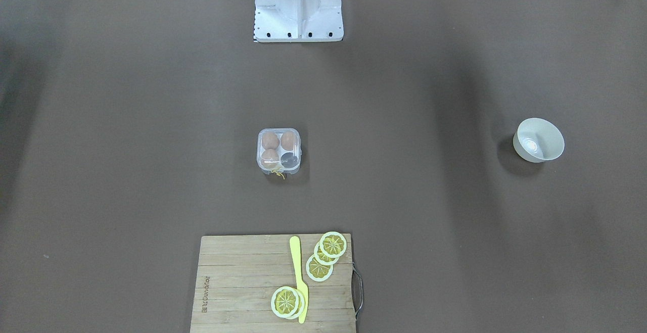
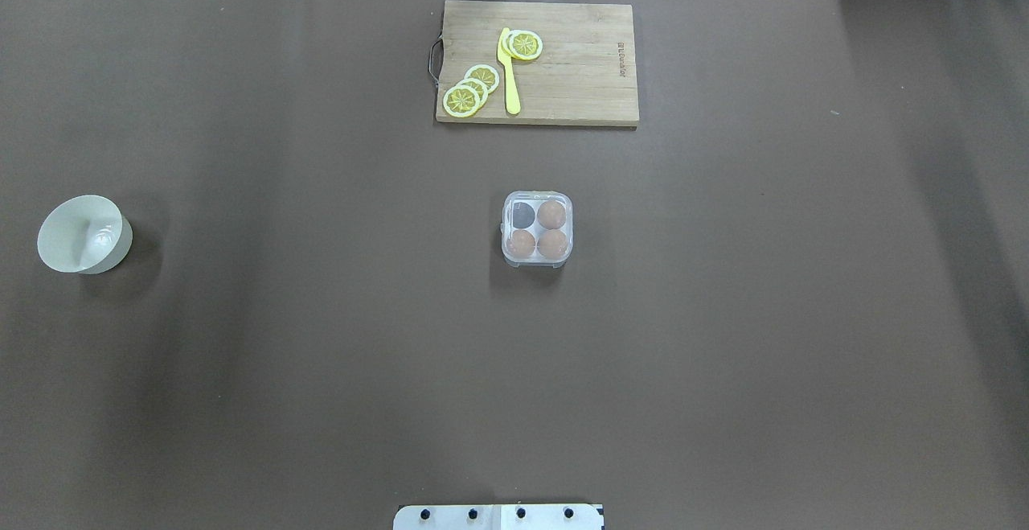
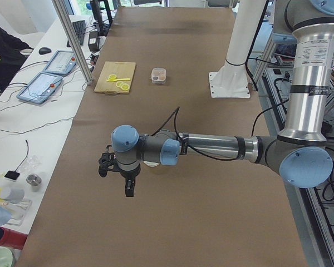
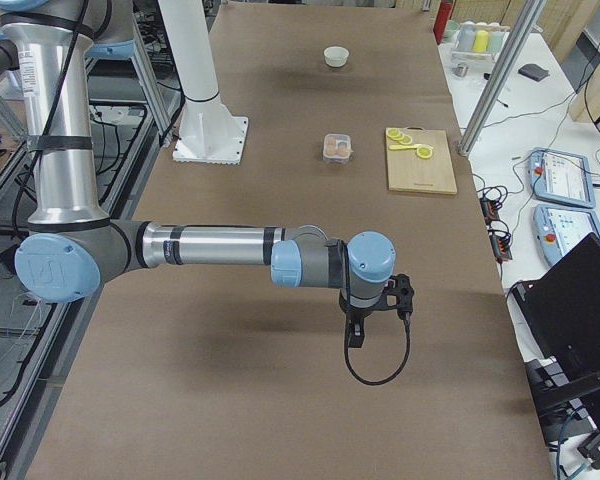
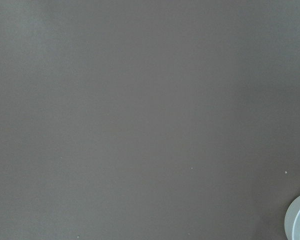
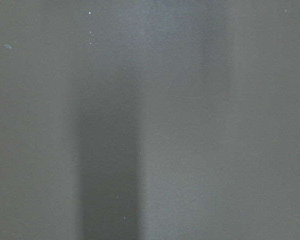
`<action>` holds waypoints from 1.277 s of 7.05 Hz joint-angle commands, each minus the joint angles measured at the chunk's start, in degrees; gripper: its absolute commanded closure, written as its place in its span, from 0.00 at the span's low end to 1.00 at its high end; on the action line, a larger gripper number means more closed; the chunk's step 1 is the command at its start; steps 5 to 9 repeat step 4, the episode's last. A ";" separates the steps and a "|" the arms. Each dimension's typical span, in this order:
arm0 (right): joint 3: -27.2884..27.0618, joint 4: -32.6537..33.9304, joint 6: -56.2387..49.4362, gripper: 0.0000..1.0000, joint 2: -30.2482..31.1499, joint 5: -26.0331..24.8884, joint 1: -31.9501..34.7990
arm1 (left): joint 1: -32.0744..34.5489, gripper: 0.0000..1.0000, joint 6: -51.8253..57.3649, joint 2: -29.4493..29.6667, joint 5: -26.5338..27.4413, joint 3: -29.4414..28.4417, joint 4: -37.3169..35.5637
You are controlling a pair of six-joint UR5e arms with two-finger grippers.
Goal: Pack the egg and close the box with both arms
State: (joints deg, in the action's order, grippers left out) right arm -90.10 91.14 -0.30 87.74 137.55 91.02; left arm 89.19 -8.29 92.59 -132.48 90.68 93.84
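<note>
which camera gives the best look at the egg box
The overhead exterior view: it looks straight down into the box, showing three eggs and one empty cell. The front-facing view shows nearly as much, plus the yellow string. Both side views show it far and small; the wrist views miss it.

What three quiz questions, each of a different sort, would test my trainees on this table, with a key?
1. Multiple choice: how many eggs sit in the box? A two, B three, C four.
2. True or false: the bowl touches the box.
3. Fill in: the yellow knife lies on the wooden cutting ____.

Key: 1 B. 2 false; they stand far apart. 3 board: the cutting board.
</note>
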 commanded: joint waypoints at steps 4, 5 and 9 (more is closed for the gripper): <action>-0.69 -0.09 0.74 0.00 0.06 0.96 0.03 | -0.06 0.02 0.03 -0.04 0.03 0.20 -0.32; -0.69 -0.09 0.74 0.00 0.06 0.96 0.03 | -0.06 0.02 0.03 -0.04 0.03 0.20 -0.32; -0.69 -0.09 0.74 0.00 0.06 0.96 0.03 | -0.06 0.02 0.03 -0.04 0.03 0.20 -0.32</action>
